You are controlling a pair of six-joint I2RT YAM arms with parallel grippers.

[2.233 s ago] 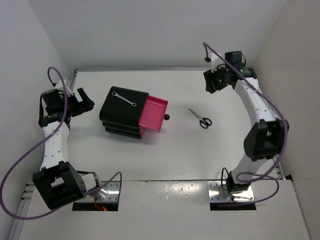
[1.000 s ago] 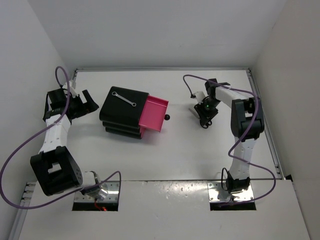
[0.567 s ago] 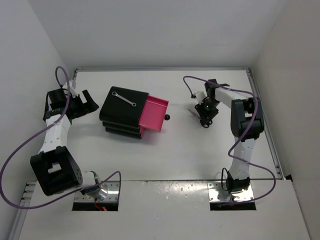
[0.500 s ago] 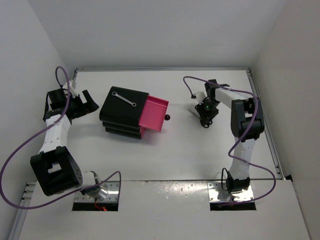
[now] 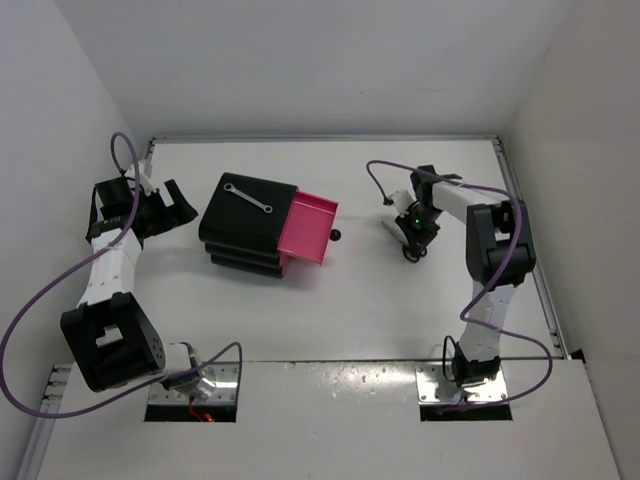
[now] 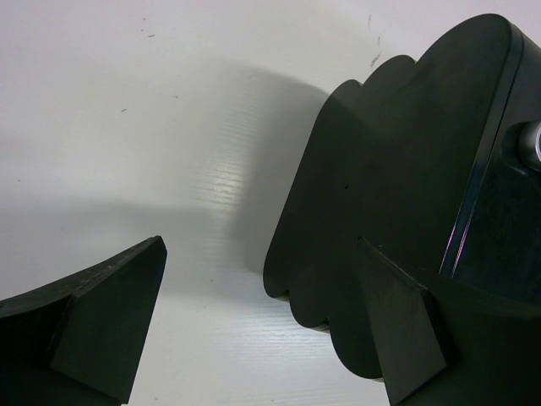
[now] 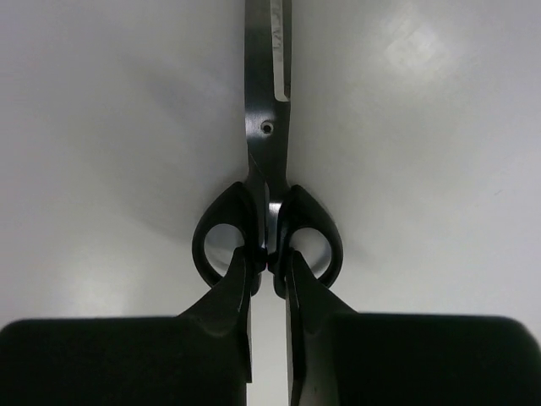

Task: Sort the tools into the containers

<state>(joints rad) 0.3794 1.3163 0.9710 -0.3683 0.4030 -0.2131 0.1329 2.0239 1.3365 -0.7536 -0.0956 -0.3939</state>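
Black-handled scissors lie on the white table, mostly hidden under my right gripper in the top view. My right gripper is shut on the scissors, its fingertips pinching the inner bars of the two handle loops. A slim silver wrench lies on top of the black drawer unit. The unit's top magenta drawer is pulled out, its black knob facing right. My left gripper stands open just left of the unit, holding nothing.
White walls close in the table at the back and on both sides. The drawer unit stands between the two grippers, left of centre. Purple cables loop off both arms.
My right gripper has closed its fingers on the scissors' handles, and the right arm's elbow has shifted slightly to the right. The left arm, drawer unit and wrench have not moved.
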